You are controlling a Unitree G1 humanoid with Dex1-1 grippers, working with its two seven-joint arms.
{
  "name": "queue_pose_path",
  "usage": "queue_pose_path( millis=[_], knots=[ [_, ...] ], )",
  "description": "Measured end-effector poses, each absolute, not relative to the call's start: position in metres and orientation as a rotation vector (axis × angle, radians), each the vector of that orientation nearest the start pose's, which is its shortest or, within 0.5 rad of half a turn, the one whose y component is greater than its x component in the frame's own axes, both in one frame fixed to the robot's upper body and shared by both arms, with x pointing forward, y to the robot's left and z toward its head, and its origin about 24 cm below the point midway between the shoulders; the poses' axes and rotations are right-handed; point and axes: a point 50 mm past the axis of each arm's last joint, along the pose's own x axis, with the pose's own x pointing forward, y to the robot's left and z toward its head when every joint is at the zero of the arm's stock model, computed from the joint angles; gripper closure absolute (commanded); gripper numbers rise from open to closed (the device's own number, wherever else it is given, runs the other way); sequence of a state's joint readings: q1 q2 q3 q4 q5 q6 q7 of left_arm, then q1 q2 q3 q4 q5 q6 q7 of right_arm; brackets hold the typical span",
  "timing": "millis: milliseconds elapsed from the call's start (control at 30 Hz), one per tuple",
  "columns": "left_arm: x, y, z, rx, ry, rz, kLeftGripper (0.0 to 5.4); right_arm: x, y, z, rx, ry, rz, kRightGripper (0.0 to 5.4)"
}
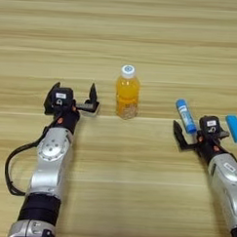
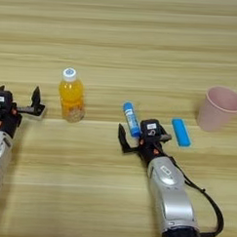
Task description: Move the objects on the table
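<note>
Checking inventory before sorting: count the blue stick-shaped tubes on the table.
1. One blue stick-shaped tube lies just left of the right end effector; a flat blue block lies right of it, near the pink plastic cup.

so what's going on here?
Nothing is held. The left gripper sits open beside the upright juice bottle, a small white cube at its right finger. The right gripper is open by one blue tube; a flat blue block and the pink cup lie further right.

We note a matt light-wood table [image 1: 143, 33], a glossy plastic bottle [image 1: 127, 97] and a smooth matt pink plastic cup [image 2: 220, 109].
</note>
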State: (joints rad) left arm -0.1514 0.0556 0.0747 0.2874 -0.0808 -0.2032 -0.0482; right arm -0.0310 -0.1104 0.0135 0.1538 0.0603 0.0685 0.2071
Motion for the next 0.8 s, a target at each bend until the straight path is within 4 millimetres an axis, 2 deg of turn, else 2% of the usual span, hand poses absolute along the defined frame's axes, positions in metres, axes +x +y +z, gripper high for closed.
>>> queue_pose_path(
  millis=[800],
  knots=[
    [0.2795,0.1671,0.0337,-0.028,-0.066,0.002,0.0,0.2503,-0.153,0.0084,-0.041,0.2,0.256,3.41]
  ],
)
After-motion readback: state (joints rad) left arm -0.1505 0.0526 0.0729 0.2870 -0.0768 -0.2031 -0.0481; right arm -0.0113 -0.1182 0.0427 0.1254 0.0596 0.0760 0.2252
